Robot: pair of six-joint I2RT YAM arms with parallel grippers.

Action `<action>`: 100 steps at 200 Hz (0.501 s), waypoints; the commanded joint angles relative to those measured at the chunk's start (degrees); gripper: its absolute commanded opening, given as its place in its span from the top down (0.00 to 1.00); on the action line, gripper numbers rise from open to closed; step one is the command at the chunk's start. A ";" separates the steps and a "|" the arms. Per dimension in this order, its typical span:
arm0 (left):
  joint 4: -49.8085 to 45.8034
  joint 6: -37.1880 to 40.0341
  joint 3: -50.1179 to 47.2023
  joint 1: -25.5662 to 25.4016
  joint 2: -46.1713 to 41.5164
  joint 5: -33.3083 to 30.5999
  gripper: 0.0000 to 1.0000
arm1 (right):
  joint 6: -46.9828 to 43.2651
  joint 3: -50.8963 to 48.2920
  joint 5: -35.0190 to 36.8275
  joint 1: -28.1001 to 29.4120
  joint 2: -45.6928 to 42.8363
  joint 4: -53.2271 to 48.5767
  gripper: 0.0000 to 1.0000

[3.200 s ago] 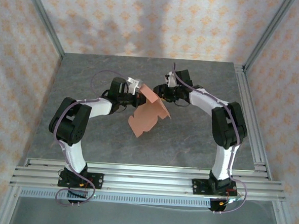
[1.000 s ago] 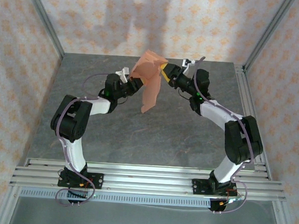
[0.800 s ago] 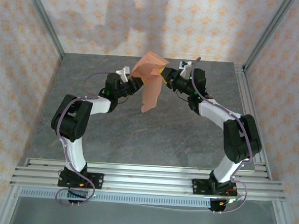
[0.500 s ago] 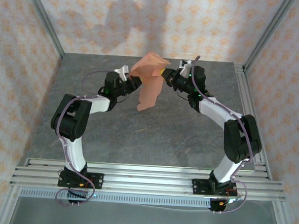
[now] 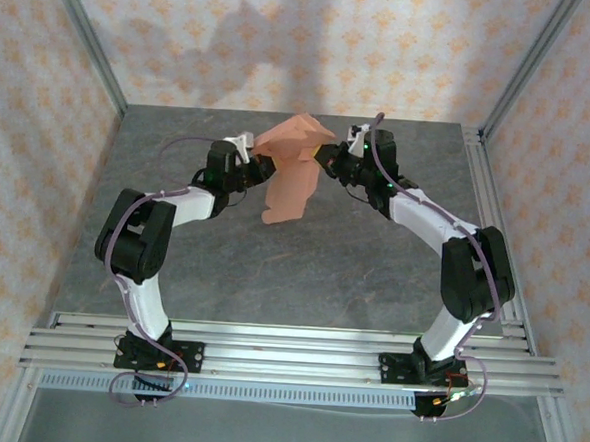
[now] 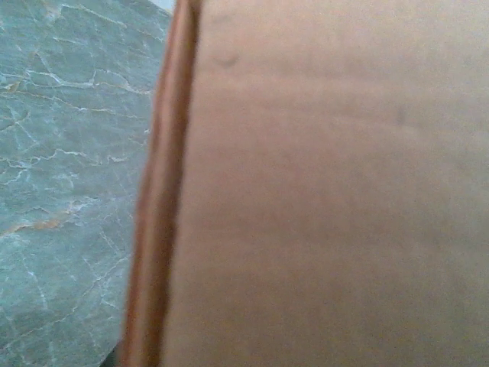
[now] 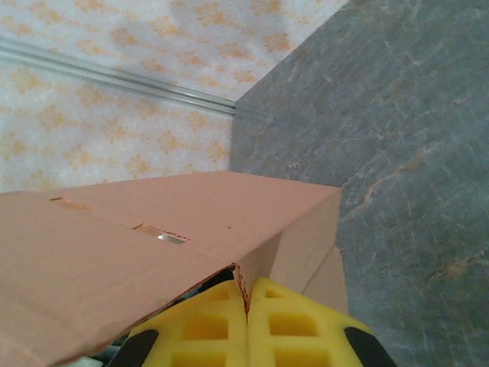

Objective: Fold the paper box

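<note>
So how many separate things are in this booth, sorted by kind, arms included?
Salmon-orange thin card paper box: 1
White-and-black robot arms, left arm and right arm: 2
Grey stone-patterned table: 1
Total: 4

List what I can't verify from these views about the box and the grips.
Top view: the box covers the tips of the left pincer and right pincer; the grip spots are too small to tell.
Left wrist: the box is so close that it blurs; folds and tabs are unreadable.
Right wrist: the box is cut off by the left and bottom edges; the yellow pads cover the gripped edge.
</note>
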 commanded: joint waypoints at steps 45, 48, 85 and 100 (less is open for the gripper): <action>-5.18 1.47 -0.45 -0.55 -3.47 -9.40 1.00 | -4.86 0.63 5.38 0.37 -3.50 -3.12 0.40; -5.55 1.50 -0.46 -0.54 -3.53 -10.20 1.00 | -5.42 0.60 6.18 0.29 -3.86 -3.69 0.39; -8.68 1.77 -0.99 -0.52 -4.34 -19.28 1.00 | -13.77 1.87 15.13 1.71 -8.96 -13.80 0.33; -9.45 2.27 -1.10 -0.46 -4.93 -22.69 1.00 | -18.67 5.34 19.97 3.85 -9.76 -20.73 0.32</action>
